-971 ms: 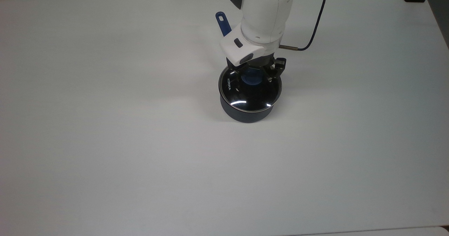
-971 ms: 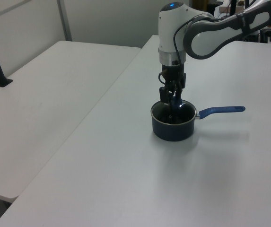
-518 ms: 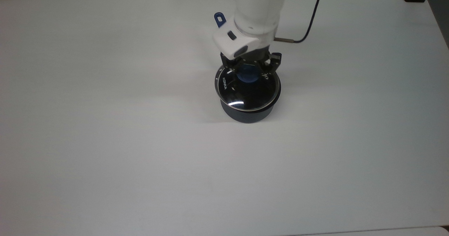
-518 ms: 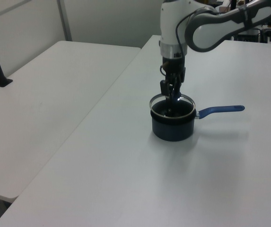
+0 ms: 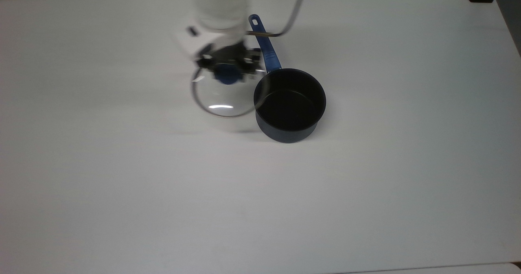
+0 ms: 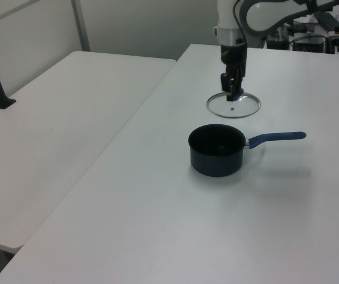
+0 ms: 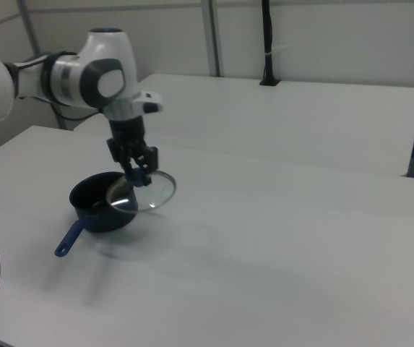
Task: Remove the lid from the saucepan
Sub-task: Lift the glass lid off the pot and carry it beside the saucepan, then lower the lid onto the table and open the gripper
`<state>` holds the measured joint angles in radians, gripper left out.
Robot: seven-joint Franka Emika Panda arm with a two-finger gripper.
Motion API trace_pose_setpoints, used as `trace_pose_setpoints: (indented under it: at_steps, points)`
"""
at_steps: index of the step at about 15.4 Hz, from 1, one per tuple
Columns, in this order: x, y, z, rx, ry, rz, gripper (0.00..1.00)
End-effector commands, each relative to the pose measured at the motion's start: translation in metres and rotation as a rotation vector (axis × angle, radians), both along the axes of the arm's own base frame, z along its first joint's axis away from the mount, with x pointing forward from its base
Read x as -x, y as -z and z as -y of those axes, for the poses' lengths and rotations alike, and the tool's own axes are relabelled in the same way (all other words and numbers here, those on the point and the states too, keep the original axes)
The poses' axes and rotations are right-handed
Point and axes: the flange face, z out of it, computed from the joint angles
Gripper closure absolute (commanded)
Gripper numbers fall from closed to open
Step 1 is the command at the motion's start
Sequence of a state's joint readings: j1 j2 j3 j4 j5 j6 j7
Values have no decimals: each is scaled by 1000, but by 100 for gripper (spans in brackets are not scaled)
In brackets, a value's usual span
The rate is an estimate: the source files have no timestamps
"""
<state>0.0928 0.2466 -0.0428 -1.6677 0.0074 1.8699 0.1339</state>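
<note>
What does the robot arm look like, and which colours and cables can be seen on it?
The arm has glossy white rounded shells with dark grey joint sections. A blue light glows on top of one joint. The gripper is black, below a white wrist block. A thin dark cable loops beside the wrist to a small metal plug.

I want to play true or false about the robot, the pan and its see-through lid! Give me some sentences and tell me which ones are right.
1. The lid is sitting on the saucepan. False: it is off the pan, held in the air beside it, on the top view's left.
2. The gripper holds the lid by its blue knob. True.
3. The saucepan has food inside. False: its black inside looks empty.
4. The pan's handle is blue with a hole at its end. True.
5. The saucepan hangs in the air too. False: it stands on the white table.
</note>
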Motion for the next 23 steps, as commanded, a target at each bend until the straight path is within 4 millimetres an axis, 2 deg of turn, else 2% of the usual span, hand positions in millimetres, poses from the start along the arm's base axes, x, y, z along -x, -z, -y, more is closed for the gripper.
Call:
trace_pose_setpoints:
  at_steps: [1,3,5,7,10,11,13,14,16,18,20,23]
  points:
    - [18,22,44,18,-46,-26,58]
    - [20,50,55,36,-44,8,58]
    - [8,74,55,48,-43,60,57]
    - [-4,87,55,49,-45,86,57]
    - [-11,106,55,66,-58,73,57]
    - [-11,107,55,69,-60,73,47]
    - [-13,103,56,68,-56,81,0]
    - [-13,101,56,68,-56,81,0]
    - [-13,84,56,69,-50,102,0]
    - [-8,49,57,69,9,125,0]
    - [1,1,55,69,44,137,0]
    - [35,-63,56,65,63,117,0]
